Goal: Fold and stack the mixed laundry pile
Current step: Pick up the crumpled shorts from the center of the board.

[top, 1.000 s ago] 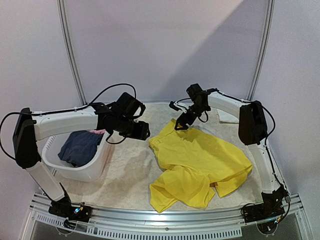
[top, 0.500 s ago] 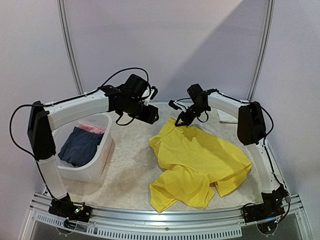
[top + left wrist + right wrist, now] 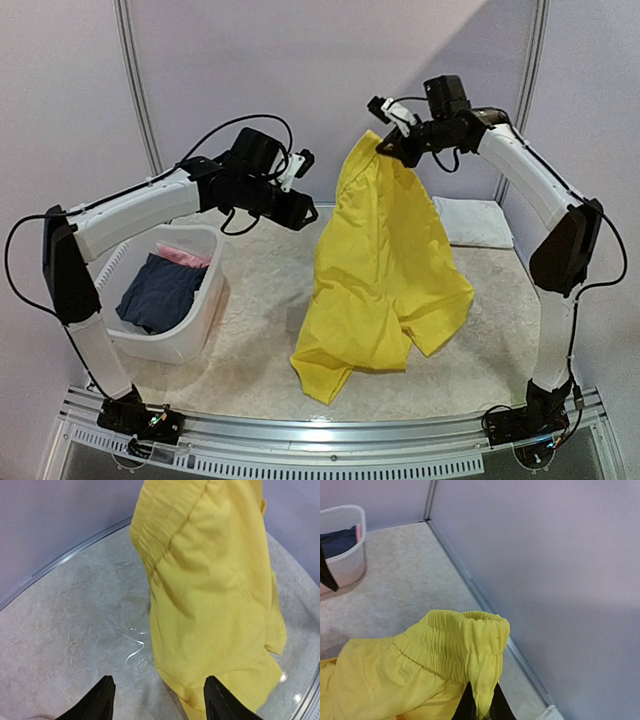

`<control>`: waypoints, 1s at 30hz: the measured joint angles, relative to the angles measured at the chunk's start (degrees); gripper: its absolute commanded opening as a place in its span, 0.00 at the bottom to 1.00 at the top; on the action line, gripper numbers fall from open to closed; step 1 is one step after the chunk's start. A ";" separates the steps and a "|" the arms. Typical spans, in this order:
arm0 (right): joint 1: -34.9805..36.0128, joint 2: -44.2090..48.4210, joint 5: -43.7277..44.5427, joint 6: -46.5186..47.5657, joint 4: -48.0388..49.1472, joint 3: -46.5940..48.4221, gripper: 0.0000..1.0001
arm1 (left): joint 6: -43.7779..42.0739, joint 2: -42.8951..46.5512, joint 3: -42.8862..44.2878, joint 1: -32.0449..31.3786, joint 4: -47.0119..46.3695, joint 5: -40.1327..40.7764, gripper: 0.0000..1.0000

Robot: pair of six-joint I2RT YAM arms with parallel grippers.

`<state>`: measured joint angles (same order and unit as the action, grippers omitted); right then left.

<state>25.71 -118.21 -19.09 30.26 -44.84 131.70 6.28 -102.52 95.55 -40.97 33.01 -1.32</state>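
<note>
My gripper [image 3: 482, 707] is closed on a fold of the gathered elastic waistband of the yellow shorts [image 3: 435, 660], which drape away to the left. Far off on the pale counter [image 3: 405, 575], a white basket [image 3: 345, 567] holds dark navy cloth [image 3: 337, 542], perhaps with a pink sliver beside it. A plain wall [image 3: 545, 555] fills the right.

yellow shorts [image 3: 385, 270] hanging, navy piece [image 3: 160, 290] crumpled
</note>
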 measured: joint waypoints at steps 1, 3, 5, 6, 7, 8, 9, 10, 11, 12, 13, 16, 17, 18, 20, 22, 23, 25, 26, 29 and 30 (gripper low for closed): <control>-0.39 0.96 2.14 0.74 0.57 0.87 0.00 | 0.24 1.66 -1.09 0.00 -0.26 -0.20 0.62; -1.33 3.06 6.62 2.29 1.60 1.73 0.00 | 0.79 5.01 -3.45 0.00 -0.83 -0.50 0.62; -2.05 4.79 10.36 3.37 1.92 1.84 0.00 | 1.09 7.89 -5.66 0.00 -1.29 -0.57 0.62; -2.40 5.68 13.29 3.52 1.97 1.84 0.00 | 1.33 9.31 -6.88 0.00 -1.66 -0.57 0.62; -2.60 6.27 14.84 3.28 1.99 1.84 0.00 | 1.84 10.40 -8.02 -0.02 -2.16 -0.59 0.62; -2.84 7.06 17.22 2.54 1.92 1.70 0.00 | 2.19 11.47 -9.27 -0.11 -2.80 -0.68 0.62; -2.93 7.69 18.29 1.62 1.66 1.40 0.00 | 2.56 12.24 -10.40 -0.26 -3.39 -0.76 0.61; -2.99 8.61 19.56 0.50 1.36 0.68 0.00 | 3.06 13.20 -12.07 -0.48 -4.52 -0.83 0.61; -3.04 9.86 20.15 -1.03 0.85 -0.72 0.00 | 3.30 13.66 -13.03 -0.83 -5.11 -0.85 0.60; -3.08 11.34 20.55 -2.58 0.11 -2.56 0.00 | 3.39 13.99 -14.14 -1.64 -6.05 -0.85 0.58; -3.13 12.96 20.65 -4.33 -0.63 -4.83 0.00 | 3.34 13.99 -14.64 -2.47 -6.51 -0.98 0.57; -3.13 17.42 20.85 -9.40 -2.84 -11.19 0.00 | 1.42 12.87 -14.91 -7.43 -8.35 -2.03 0.56; -3.13 18.73 20.87 -11.19 -3.69 -12.92 0.00 | 0.61 12.20 -14.84 -9.44 -9.14 -2.62 0.55; -3.13 19.69 20.85 -13.18 -4.57 -14.03 0.00 | -0.11 11.43 -14.75 -11.06 -9.75 -3.13 0.55; -3.13 21.18 20.46 -17.07 -5.38 -15.19 0.00 | -1.81 8.85 -13.81 -14.75 -11.23 -4.11 0.55; -3.19 22.80 19.26 -21.44 -5.42 -15.74 0.00 | -3.19 5.64 -12.66 -17.92 -12.48 -4.68 0.54; -3.19 23.74 18.34 -23.67 -5.42 -15.80 0.00 | -3.63 4.13 -12.31 -19.37 -13.22 -4.74 0.54; -3.19 25.77 16.63 -27.74 -5.38 -15.52 0.00 | -4.44 1.68 -12.20 -21.55 -14.86 -5.16 0.54; -3.19 26.69 15.85 -29.46 -5.38 -14.88 0.00 | -4.66 0.57 -12.17 -22.40 -15.58 -5.38 0.54; -3.19 28.15 14.19 -33.83 -5.25 -11.63 0.00 | -5.64 -2.27 -11.58 -24.33 -16.94 -5.55 0.54; -3.19 28.30 13.73 -35.26 -5.05 -10.10 0.00 | -6.16 -3.28 -10.99 -24.94 -17.25 -5.29 0.54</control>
<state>22.52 -89.91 -5.37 -4.99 -49.89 121.60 0.12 -105.80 84.55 -65.91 15.77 -6.61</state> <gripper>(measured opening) 0.060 0.541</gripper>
